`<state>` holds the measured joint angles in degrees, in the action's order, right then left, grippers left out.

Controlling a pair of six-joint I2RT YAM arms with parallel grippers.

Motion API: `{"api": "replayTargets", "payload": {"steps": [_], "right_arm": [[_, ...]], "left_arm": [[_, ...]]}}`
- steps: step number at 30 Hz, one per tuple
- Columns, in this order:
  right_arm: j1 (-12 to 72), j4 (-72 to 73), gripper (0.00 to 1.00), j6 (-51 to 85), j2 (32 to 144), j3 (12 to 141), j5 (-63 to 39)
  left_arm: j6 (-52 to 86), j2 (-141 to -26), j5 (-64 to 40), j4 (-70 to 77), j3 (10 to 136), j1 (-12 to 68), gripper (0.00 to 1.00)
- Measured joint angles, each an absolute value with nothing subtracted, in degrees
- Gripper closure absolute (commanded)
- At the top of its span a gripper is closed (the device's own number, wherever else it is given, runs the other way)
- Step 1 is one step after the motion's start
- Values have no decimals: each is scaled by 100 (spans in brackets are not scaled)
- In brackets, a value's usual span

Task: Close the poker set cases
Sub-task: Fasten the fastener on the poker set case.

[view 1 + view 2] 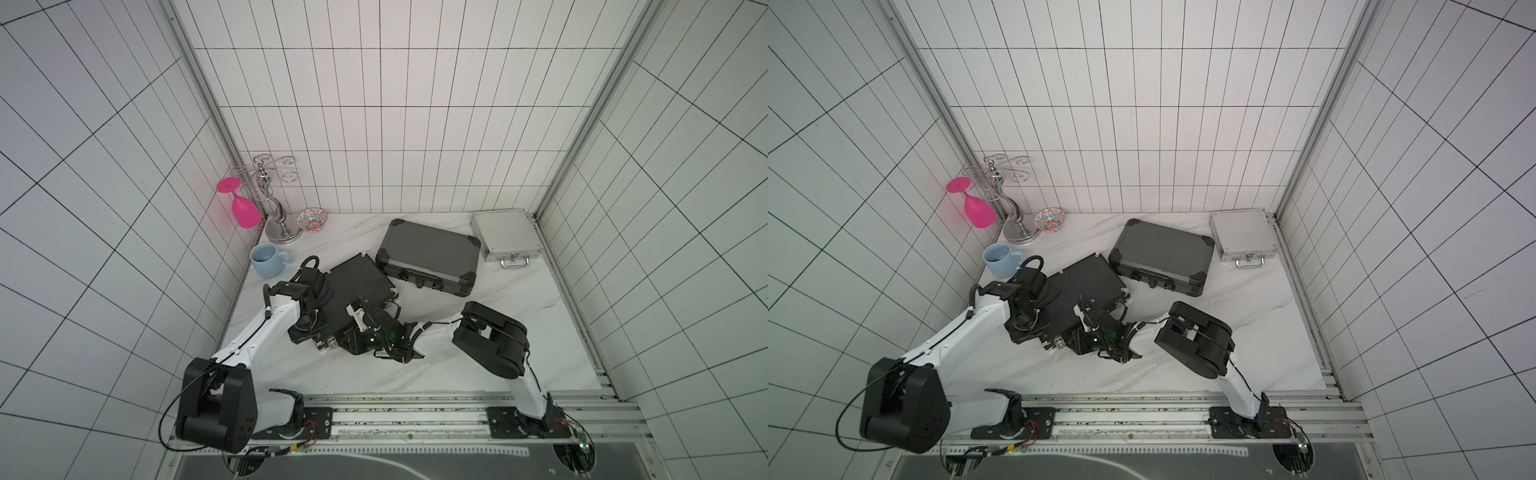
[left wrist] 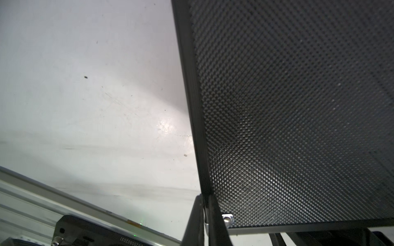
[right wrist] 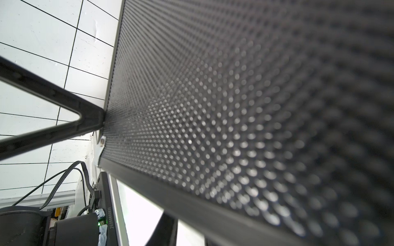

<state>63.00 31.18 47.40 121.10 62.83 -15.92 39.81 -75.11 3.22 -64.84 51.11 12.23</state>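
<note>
The flat black case lies left of centre with both grippers at it. My left gripper is shut on the rim of its dimpled black panel, beside a silver rivet. My right gripper is at the case's near edge. Its two fingers stand apart with light between them, and their tips are hidden under the panel's rim. The dark grey case with black corners lies shut in the middle. The small silver case lies shut at the back right.
At the back left stand a silver glass rack with a pink glass hanging from it, a patterned bowl and a blue mug. Tiled walls close three sides. A metal rail runs along the front.
</note>
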Motion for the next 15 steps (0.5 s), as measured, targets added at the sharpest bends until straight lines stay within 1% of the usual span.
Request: {"api": "replayTargets", "payload": {"steps": [7,10,15], "right_arm": [[6289,3111,75,4735,12110,6283,-1599],[6289,3114,75,4735,12110,6285,-1605],[6287,3118,74,4733,12110,6283,-1621]], "left_arm": [[3898,-7607,-12,-6114,6058,1896,95],[3898,-7695,-8,-6062,6031,2032,95],[3889,-8023,45,-6003,5527,2014,96]]}}
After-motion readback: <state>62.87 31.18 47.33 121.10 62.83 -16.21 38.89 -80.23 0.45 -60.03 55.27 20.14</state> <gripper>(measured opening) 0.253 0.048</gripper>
